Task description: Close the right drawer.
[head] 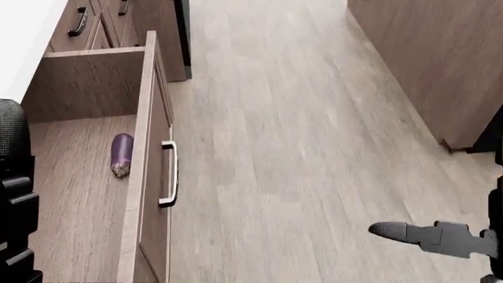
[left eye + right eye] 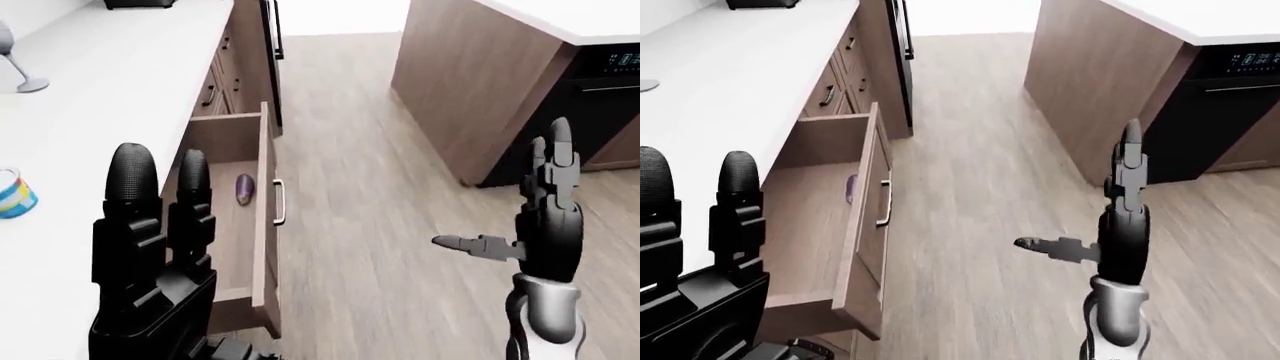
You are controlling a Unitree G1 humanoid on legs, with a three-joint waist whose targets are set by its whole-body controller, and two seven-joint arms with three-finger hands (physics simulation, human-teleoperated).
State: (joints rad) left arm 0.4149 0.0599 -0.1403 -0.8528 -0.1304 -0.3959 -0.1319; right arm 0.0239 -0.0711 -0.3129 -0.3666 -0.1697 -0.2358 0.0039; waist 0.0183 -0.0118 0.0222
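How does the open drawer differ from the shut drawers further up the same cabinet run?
The open drawer stands pulled out over the floor, its inside exposed with an eggplant in it; the shut drawers sit flush, contents hidden. The open drawer's handle looks pale metal, the shut drawers' handles dark. Both share wood-grain fronts.

one open drawer (image 2: 262, 217), one eggplant (image 1: 122, 154) in it, two robot hands (image 2: 150, 247), one mug (image 2: 14, 193), maybe a glass (image 2: 18, 66).

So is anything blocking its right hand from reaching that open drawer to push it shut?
Nothing visible does. Only bare floor lies between the right hand and the drawer front. The eggplant lies inside, below the rim.
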